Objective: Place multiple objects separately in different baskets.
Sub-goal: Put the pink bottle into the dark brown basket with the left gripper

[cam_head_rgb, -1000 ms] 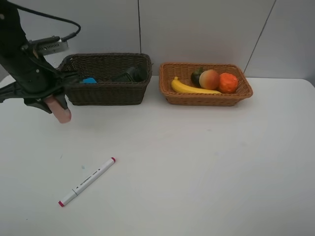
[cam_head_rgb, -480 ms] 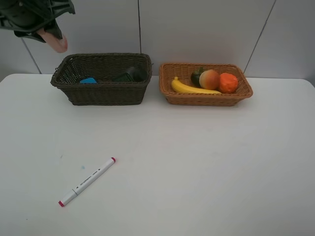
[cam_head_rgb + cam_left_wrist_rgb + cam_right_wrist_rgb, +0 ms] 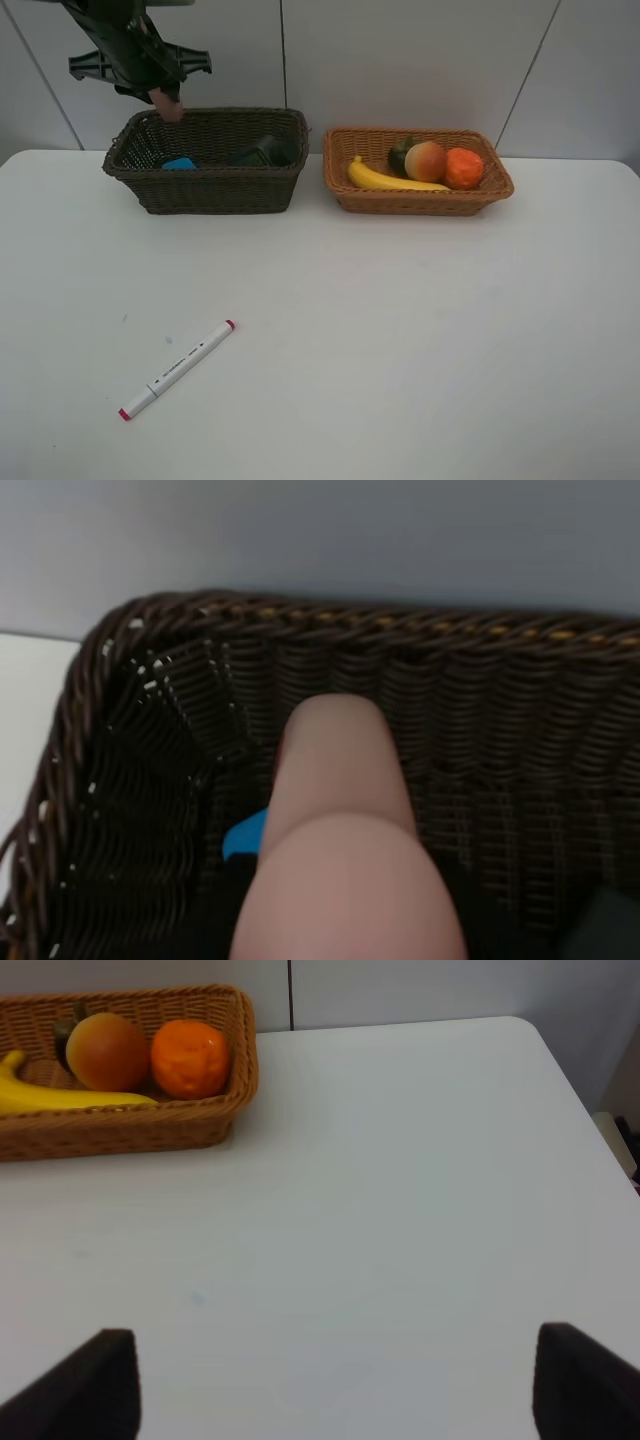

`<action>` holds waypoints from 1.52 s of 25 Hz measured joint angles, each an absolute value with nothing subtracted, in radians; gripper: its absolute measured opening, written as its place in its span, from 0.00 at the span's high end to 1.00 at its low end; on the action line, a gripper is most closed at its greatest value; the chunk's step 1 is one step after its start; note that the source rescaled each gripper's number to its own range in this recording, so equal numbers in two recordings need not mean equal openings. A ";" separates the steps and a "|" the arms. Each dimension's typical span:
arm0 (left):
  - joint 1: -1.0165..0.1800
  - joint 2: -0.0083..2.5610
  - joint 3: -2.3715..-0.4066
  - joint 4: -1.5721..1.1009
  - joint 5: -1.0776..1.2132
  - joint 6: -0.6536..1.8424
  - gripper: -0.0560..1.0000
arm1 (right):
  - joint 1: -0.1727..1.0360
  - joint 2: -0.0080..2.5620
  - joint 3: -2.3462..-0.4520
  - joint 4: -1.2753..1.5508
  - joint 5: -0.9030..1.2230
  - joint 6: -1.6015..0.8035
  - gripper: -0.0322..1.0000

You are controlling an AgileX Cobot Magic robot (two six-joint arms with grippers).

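We note left pincer moved right, up over dark basket rear-left corner; pincer clenched on pink bottle, bottle tip poking below, above basket interior.

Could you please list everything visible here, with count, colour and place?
Dark brown wicker basket: one, table's far left.
Orange-tan wicker basket: one, right of it.
Yellow banana, dark mangosteen, red-yellow peach, orange: one each, in the tan basket.
Blue item, dark item: in the brown basket.
White red-tipped marker: one, near left table.
Pink bottle: one, above the brown basket.
Left gripper: holds the bottle.
Right gripper: open, over bare table.
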State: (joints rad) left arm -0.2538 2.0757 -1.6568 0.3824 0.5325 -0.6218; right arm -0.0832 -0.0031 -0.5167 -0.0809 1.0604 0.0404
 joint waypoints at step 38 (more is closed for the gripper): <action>-0.254 2.188 -1.666 0.320 0.541 -0.585 0.00 | -0.083 -0.003 -0.517 -0.081 1.060 0.040 0.00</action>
